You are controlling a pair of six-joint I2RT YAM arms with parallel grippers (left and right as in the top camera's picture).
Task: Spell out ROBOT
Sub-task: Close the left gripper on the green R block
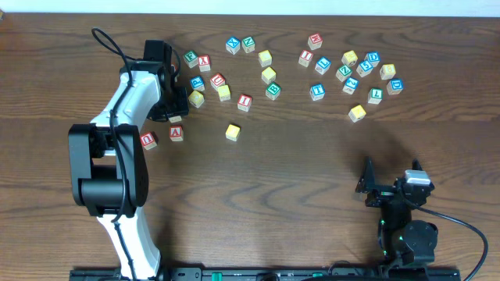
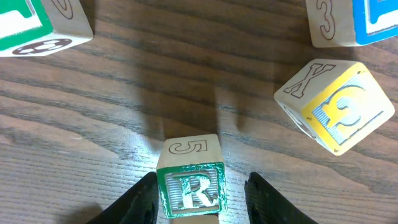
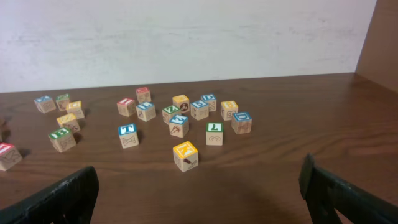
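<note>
The green-bordered R cube [image 2: 189, 186] rests on the wooden table between the fingers of my left gripper [image 2: 200, 180]. The left finger sits against the cube and the right finger [image 2: 261, 193] stands a little apart from it, so the jaws are open around it. From overhead, the left gripper [image 1: 175, 108] hangs over this cube [image 1: 176, 119] at the left of the cube cluster. A blue-bordered T cube [image 3: 128, 134] and a yellow cube [image 3: 185, 154] lie in front of my right gripper [image 3: 198, 179], which is wide open and empty at the front right [image 1: 389, 178].
Many more letter cubes are scattered along the back of the table [image 1: 312, 195]. Red-lettered A [image 1: 176, 132] and U [image 1: 148, 140] cubes lie just in front of the left gripper. A lone yellow cube [image 1: 233, 131] sits near the middle. Beside the R stands a yellow cube [image 2: 339, 106].
</note>
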